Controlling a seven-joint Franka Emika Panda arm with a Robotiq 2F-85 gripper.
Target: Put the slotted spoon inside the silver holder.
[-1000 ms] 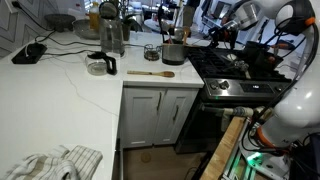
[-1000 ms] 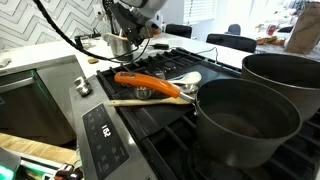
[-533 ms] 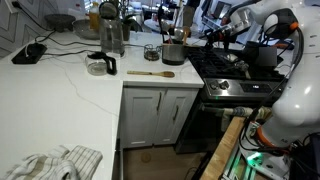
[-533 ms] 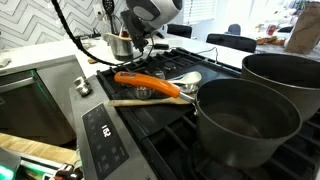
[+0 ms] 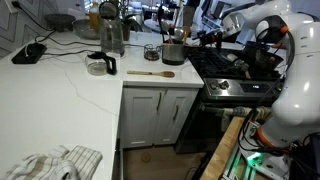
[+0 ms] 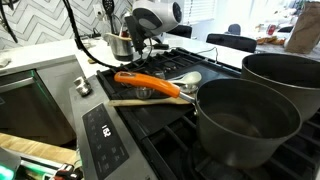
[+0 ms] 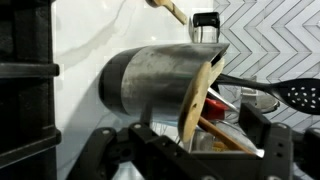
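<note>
Up close at wrist: gripper (image 7: 188, 152) fingers flank spoon (image 7: 196, 100) handle; not clamped. Handle leans across holder (image 7: 150, 80) mouth, head end can't be made out. Beyond, black spatula (image 7: 300, 95) already in holder. Looks like start of a grasp: fingers closing on spoon.

Silver holder (image 7: 160, 85): brushed metal, dull sheen, smooth wall.
Wooden spoon (image 7: 196, 100): pale bare wood handle, matt.
Black spatula (image 7: 300, 95): matt plastic.
Countertop (image 5: 60, 95): white, smooth, faintly glossy.
Front pot (image 6: 240, 125): dark matt metal.
</note>
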